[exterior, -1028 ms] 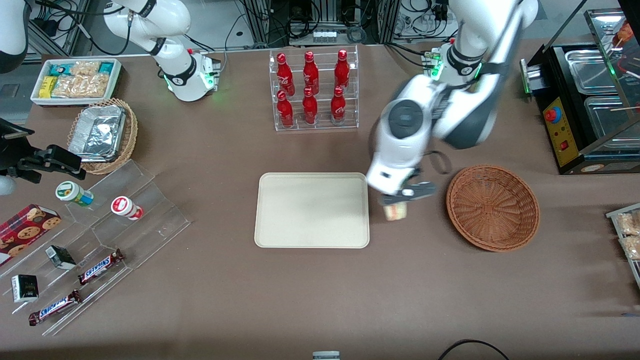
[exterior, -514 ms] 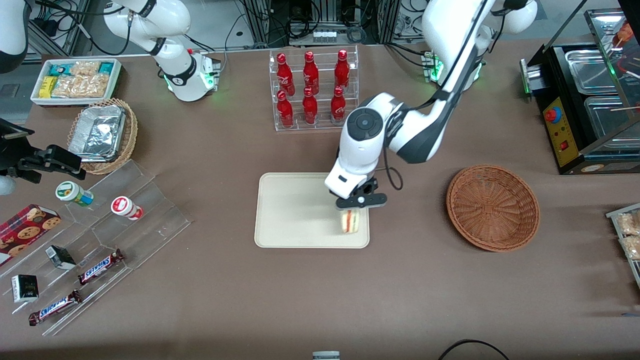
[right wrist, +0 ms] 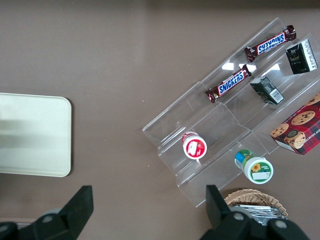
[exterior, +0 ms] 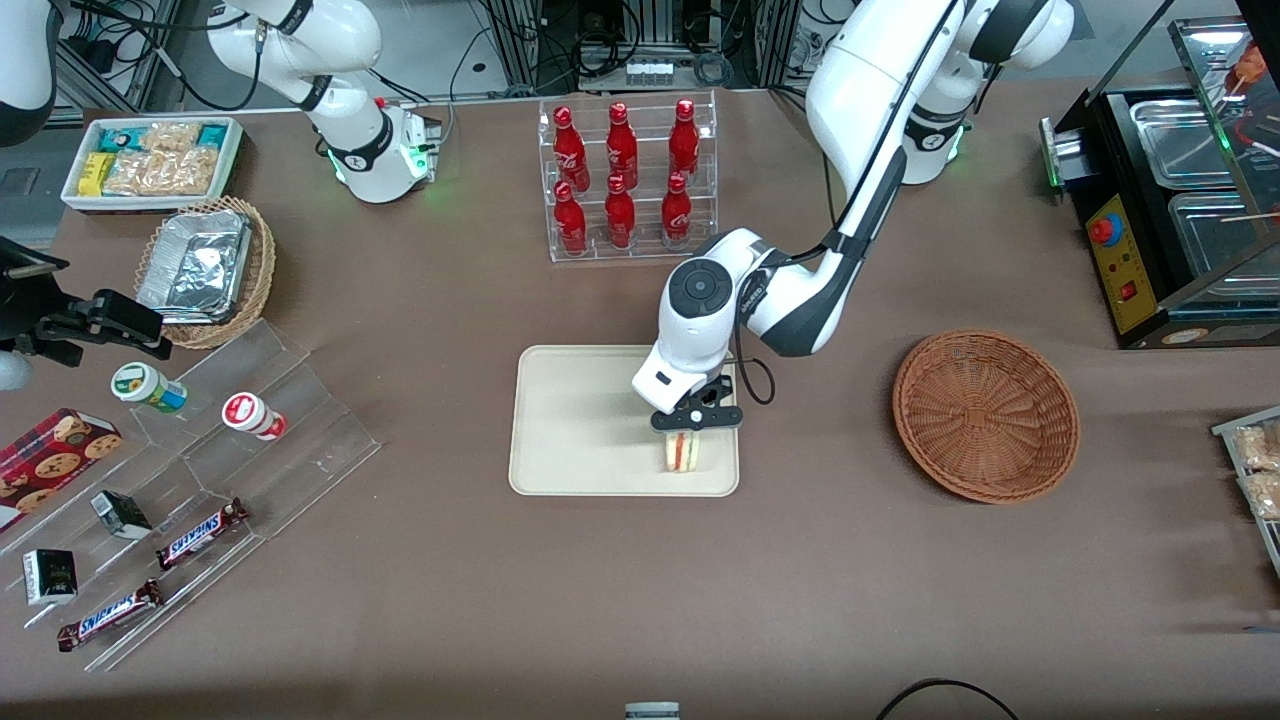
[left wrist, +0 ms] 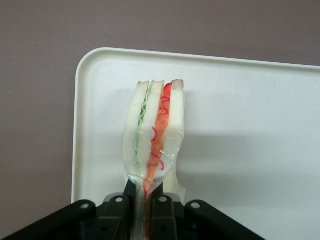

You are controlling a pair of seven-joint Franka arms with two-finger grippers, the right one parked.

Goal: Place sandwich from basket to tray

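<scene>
Sandwich [left wrist: 154, 135]: film-wrapped wedge, likely light, soft, crushable; pincer [left wrist: 146, 207] pinches its narrow end, holding it over the tray [left wrist: 250, 125]; gentle grip advised.

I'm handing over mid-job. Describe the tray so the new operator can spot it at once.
Find the rack of red bottles; the tray lies flat on the table, nearer the front camera. The gripper holds the sandwich over it. It is cream, rectangular and low-rimmed, unlike the round brown basket beside it.

Jaws pinch sandwich [left wrist: 152, 140] (wrapped) over tray [left wrist: 250, 125].
</scene>
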